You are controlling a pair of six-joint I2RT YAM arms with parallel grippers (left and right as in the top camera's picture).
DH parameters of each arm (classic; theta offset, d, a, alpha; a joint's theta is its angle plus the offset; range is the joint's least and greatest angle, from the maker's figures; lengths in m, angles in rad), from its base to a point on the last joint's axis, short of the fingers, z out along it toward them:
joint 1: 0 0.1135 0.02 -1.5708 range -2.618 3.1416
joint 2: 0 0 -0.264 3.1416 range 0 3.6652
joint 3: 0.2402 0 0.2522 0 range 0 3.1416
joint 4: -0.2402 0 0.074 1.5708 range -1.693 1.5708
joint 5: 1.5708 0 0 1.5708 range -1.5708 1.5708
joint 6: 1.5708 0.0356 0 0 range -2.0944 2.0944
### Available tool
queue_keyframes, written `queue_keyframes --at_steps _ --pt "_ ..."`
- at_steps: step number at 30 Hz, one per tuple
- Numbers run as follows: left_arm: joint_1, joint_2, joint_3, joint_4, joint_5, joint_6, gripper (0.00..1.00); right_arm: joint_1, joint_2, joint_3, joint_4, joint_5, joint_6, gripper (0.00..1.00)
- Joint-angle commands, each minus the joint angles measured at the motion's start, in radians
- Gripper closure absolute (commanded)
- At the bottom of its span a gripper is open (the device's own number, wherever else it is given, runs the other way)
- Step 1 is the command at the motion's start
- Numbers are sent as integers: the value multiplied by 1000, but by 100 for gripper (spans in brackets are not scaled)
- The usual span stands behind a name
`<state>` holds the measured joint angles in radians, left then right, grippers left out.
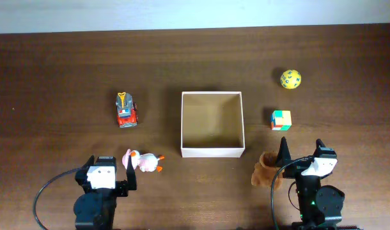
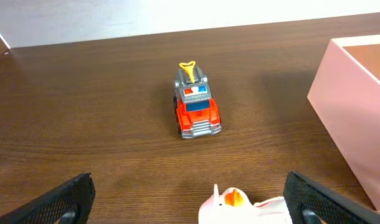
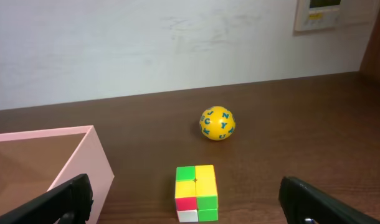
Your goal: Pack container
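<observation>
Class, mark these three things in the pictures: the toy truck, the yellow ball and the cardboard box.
toy truck [image 2: 197, 113], left wrist view, on its red hood.
yellow ball [image 3: 217, 123], right wrist view, at its middle.
cardboard box [image 1: 212, 152], overhead view, on its near white wall.

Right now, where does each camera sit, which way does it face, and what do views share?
Overhead: fixed above the table, looking straight down at the container; both arms show at the bottom edge, left pincer and right pincer open.
Left wrist: low on the left arm, facing forward over the fire truck; its dark fingers fill the bottom corners.
Right wrist: low on the right arm, facing forward over the cube and ball; its fingers show likewise.
Shared: both wrist views catch a container wall.
</observation>
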<state>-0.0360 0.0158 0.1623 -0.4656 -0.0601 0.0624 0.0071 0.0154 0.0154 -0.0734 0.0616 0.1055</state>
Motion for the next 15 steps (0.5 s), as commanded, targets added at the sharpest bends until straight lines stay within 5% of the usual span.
queue_keyframes --at_steps 1,15 --pt "5 -4 20 -37 -8 -2 1 -8 -12 -10 0 -2 3 1" --pt "5 -4 20 -48 -8 -2 1 -8 -12 -10 0 -2 3 1"
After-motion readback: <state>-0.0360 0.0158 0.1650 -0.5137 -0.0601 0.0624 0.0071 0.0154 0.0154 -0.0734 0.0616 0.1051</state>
